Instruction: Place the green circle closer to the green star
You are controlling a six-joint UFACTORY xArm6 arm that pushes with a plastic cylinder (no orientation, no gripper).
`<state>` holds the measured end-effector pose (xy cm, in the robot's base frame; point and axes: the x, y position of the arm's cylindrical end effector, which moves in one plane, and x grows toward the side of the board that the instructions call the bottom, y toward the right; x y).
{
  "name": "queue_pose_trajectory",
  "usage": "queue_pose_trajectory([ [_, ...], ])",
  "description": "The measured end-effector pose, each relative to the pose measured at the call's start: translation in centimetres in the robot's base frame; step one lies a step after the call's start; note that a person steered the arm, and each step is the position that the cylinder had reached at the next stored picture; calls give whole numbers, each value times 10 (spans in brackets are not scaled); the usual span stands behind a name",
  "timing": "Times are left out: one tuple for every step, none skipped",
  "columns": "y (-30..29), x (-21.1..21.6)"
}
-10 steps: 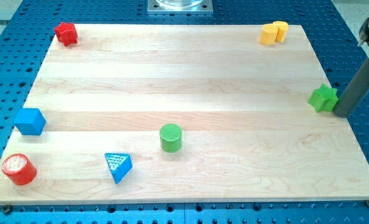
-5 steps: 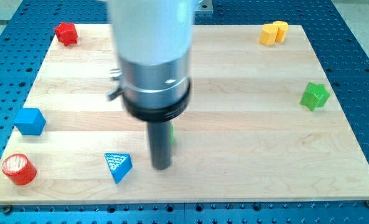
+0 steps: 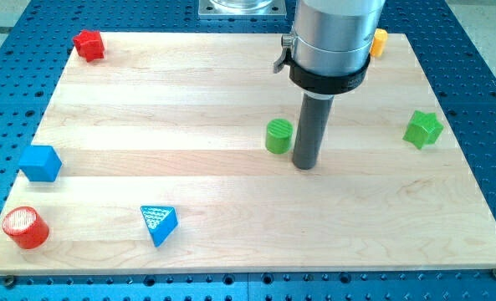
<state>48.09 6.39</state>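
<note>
The green circle stands upright near the middle of the wooden board. My tip rests on the board just to its right and slightly below it, very close to it or touching. The green star sits near the board's right edge, well to the right of the tip. The arm's body hides part of the top right of the board.
A red block sits at the top left. A yellow block shows partly behind the arm at the top right. A blue cube and a red cylinder are at the left. A blue triangle lies at the bottom.
The green circle has moved up and to the right, from the lower middle toward the board's centre. My tip has moved from just below it to its right side.
</note>
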Motion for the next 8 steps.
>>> queue_pose_trajectory([
  [-52,-20],
  [-61,-31],
  [15,-51],
  [19,-63],
  [39,-85],
  [83,-99],
  [99,-128],
  [107,-97],
])
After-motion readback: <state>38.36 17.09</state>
